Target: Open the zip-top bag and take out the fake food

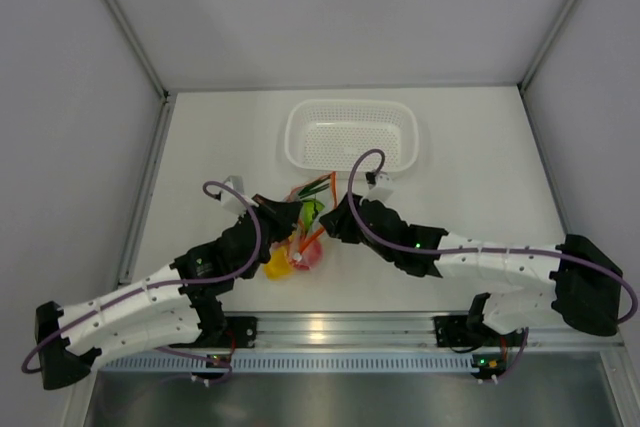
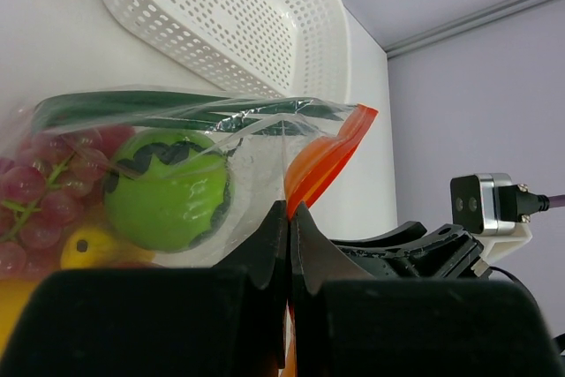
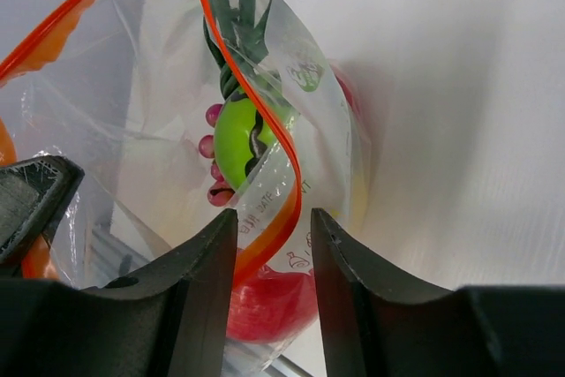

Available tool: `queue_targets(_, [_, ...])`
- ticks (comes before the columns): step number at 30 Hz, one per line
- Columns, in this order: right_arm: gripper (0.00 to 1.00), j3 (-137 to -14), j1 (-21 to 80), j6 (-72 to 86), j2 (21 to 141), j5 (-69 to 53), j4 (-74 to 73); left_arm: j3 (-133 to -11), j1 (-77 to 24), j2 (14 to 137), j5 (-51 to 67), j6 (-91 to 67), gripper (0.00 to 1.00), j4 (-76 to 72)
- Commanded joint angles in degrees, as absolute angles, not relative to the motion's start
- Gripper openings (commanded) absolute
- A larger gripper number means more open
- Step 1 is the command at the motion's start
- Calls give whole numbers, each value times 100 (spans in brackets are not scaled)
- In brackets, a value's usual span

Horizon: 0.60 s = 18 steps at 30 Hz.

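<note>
Both at the zip-top bag [image 2: 256, 152]: left claw [image 2: 290, 215] clamps its strip [image 2: 322, 161]; right claw [image 3: 274, 222] gapes astride it; fake food [image 2: 168, 187] blurred.

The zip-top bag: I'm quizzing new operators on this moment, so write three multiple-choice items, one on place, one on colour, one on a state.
1. Where is the zip-top bag?
A. on the table, nearer the arms than the white basket
B. inside the basket
C. on the floor

2. Its zip strip is:
A. blue
B. orange-red
C. black

3. The left pincer is:
A. open, clear of the bag
B. gripping the basket
C. shut on the bag's edge

Key: A, the top view shows the bag on the table short of the basket; B, both wrist views show orange-red; C, the left wrist view shows its fingers pressed together on the plastic.
</note>
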<state>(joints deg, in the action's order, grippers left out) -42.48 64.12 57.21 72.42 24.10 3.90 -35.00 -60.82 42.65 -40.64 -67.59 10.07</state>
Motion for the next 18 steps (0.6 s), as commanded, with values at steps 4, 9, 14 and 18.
queue_targets(4, [31,-4553,6416,5950,7392,2355,1054,-3445,-6126,4201,-4166,-6794,0,694])
queue_targets(9, [15,-4588,6355,5907,7453,2347,1099,-3393,-6144,4131,-4192,-6724,0,694])
queue_targets(14, [0,-4518,6223,5757,7278,2338,801,-3498,-6144,4069,-4315,-5980,0,773])
queue_targets(18, [0,-4745,6205,5029,6927,2171,20,-3971,-6144,4341,-4710,-5441,0,1484])
